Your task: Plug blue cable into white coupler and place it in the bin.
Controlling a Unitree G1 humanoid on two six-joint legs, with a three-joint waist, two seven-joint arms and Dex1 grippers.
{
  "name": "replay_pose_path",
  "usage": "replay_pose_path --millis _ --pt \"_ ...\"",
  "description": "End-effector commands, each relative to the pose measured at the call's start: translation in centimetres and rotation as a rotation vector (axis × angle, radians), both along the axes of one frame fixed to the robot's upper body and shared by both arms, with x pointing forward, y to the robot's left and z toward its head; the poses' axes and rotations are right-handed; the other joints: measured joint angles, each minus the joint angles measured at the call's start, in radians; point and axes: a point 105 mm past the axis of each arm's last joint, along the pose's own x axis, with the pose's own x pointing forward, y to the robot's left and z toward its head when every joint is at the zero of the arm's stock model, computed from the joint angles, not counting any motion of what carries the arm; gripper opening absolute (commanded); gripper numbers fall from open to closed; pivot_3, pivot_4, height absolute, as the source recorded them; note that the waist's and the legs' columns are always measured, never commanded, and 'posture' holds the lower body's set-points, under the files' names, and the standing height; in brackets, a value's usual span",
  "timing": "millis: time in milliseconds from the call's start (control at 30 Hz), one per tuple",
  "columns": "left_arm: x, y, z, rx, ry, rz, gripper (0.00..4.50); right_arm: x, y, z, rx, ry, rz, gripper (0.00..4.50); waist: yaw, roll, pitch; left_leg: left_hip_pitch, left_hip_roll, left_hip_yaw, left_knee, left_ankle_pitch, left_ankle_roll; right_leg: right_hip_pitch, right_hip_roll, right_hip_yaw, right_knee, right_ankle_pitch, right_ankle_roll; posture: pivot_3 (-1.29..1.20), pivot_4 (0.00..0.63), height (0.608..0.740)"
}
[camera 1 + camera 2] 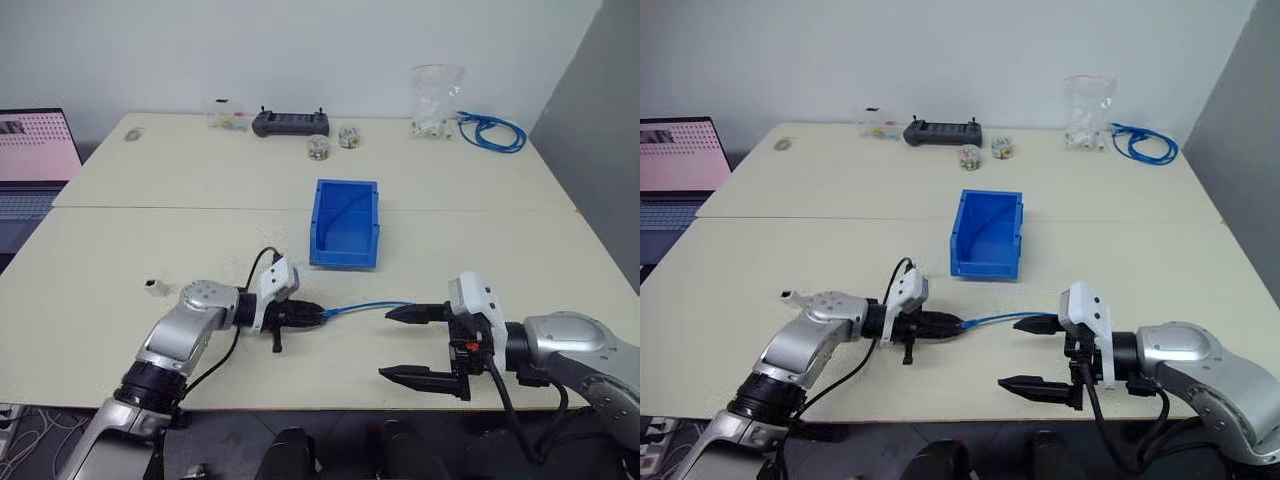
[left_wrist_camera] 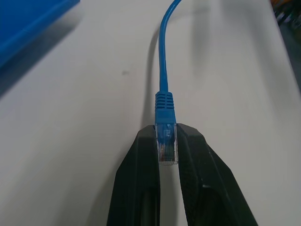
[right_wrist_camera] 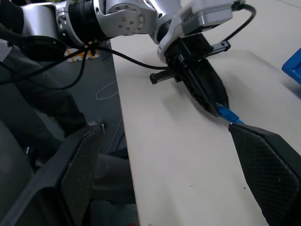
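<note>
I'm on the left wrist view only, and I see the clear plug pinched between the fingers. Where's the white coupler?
Observer: The white coupler lies on the table beyond the left arm's outer side, apart from the left gripper.
Operator: Is the right gripper holding anything?
Observer: No. The right gripper is open and empty, fingers spread, facing the left one. The blue cable runs toward its upper finger.
Operator: And the bin?
Observer: The bin stands farther out on the table, past the gap between the two grippers.
</note>
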Motion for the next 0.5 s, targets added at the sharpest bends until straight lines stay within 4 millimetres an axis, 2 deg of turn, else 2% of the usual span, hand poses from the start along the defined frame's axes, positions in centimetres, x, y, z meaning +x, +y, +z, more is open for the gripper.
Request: replay_pose_path --millis 33,133,233,400,500 --pt "-0.3 -0.9 3.8 -0.109 0.015 -0.019 0.24 -0.8 -0.4 0.4 0.008 0.011 -0.035 4.5 -0.003 0.0 0.0 0.0 0.0 0.0 0.0 0.0 0.0 0.0 0.0 0.0 0.0 0.0 0.0 0.0 0.15 0.74" --pt "-0.1 -1.4 5.9 -0.21 0.063 0.006 0.24 -1.1 -0.8 0.1 0.025 0.046 -0.08 4.5 -0.001 -0.002 0.001 -0.001 0.0 0.0 0.0 0.0 0.0 0.0 0.0 0.0 -0.001 0.0 0.0 0.0 0.15 0.74" --pt "0.0 -2.0 7.9 -0.323 0.113 0.03 0.24 -0.4 -0.6 0.5 0.086 0.053 -0.126 4.5 -0.003 -0.002 0.002 -0.001 0.0 0.0 0.001 0.0 0.0 0.0 0.0 0.0 -0.001 0.0 0.0 0.0 0.15 0.74" --pt "-0.9 -2.9 11.0 -0.476 0.24 0.008 0.24 1.8 0.1 2.0 0.236 0.068 -0.202 4.5 -0.006 -0.003 0.002 -0.001 0.0 0.0 0.001 0.0 0.0 0.0 0.0 0.0 0.0 0.0 0.0 0.0 0.15 0.74" --pt "-1.9 -3.2 11.5 -0.517 0.312 -0.015 0.24 2.3 0.9 3.4 0.348 0.092 -0.204 4.5 -0.006 -0.003 0.003 -0.001 0.0 0.0 0.0 0.0 0.0 0.0 0.0 0.0 -0.001 0.0 0.0 0.0 0.15 0.74"
